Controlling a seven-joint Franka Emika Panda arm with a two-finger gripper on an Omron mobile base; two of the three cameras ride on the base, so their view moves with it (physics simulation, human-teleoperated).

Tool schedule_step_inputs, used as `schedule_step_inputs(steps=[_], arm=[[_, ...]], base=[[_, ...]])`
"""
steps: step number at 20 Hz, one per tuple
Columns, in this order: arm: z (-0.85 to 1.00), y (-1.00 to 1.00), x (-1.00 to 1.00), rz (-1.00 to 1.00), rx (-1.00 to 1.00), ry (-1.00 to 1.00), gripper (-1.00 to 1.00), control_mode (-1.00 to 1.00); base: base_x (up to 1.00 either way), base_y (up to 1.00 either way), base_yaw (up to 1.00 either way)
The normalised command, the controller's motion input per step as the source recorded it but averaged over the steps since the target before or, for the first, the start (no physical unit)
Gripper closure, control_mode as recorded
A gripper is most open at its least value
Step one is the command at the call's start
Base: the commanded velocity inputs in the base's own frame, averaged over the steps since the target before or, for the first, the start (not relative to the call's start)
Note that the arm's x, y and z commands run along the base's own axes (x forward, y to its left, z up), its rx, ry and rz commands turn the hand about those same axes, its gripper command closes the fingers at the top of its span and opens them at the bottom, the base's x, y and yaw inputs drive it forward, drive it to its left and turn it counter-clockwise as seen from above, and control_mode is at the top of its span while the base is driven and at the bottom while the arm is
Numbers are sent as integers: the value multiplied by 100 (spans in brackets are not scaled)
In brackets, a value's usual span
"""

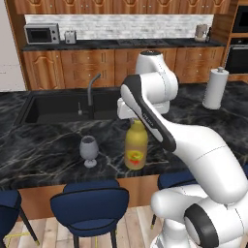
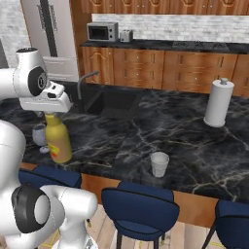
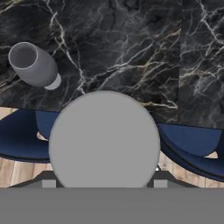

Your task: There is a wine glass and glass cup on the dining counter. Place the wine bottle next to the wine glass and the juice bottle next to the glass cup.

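The yellow juice bottle (image 1: 136,147) (image 2: 58,141) is upright at the front edge of the black dining counter (image 1: 43,145) (image 2: 194,146). My gripper (image 2: 51,115) (image 3: 104,181) is shut on its neck from above, and its grey-white cap (image 3: 104,140) sits between my fingers. The stemmed wine glass (image 1: 89,149) (image 2: 40,135) (image 3: 33,64) stands a little to the bottle's left. Farther right along the front edge stands the glass cup (image 2: 159,164). I cannot tell whether the bottle rests on the counter or hangs just above it. The wine bottle is out of view.
A sunken sink (image 1: 53,106) with a faucet (image 1: 92,92) lies behind the wine glass. A paper towel roll (image 1: 215,88) (image 2: 218,103) stands at the counter's far right. Blue stools (image 1: 89,203) (image 2: 141,206) line the wood front below the counter.
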Motion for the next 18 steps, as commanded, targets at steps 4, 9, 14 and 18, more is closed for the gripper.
schedule_step_inputs(steps=[4, 9, 14, 18], arm=[[0, 0, 0, 0, 0, 0, 100, 100], [0, 0, 0, 0, 0, 0, 100, 100], [4, -14, 3, -8, 3, 0, 100, -100], [6, -26, 12, -31, 0, 0, 100, -100]], base=[[0, -4, 0], [0, -12, 0], [0, -9, 0], [0, 0, 0]])
